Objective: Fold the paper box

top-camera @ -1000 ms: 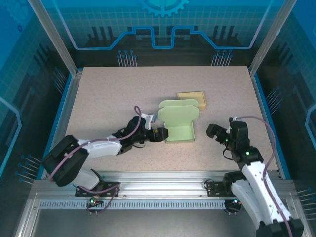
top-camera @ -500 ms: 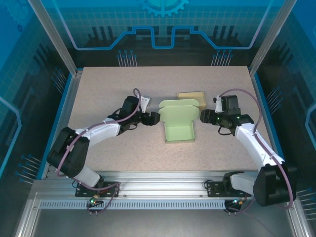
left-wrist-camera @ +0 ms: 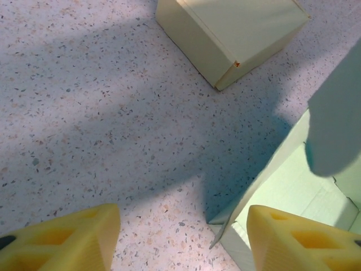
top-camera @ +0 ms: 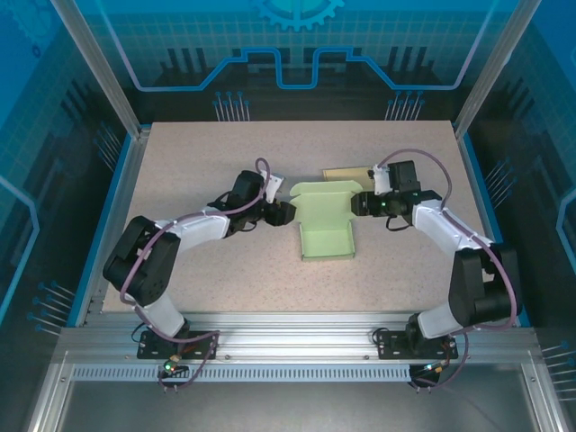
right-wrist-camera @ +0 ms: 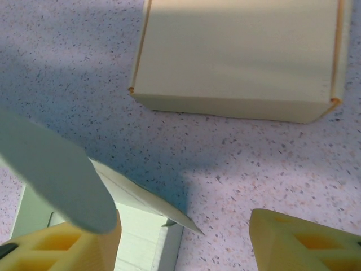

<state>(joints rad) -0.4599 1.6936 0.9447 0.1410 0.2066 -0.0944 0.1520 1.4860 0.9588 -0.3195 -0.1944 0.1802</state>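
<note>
Top camera looks down; close wrist cameras share tan box [left-wrist-camera: 231,34].

Pale green paper box [top-camera: 326,236] sits mid-table, tray open upward; lid flap raised at far side.

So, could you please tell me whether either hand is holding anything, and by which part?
Nothing is held. The left hand and the right hand stand open on either side of the green paper box, by its lid, closed on nothing.
</note>
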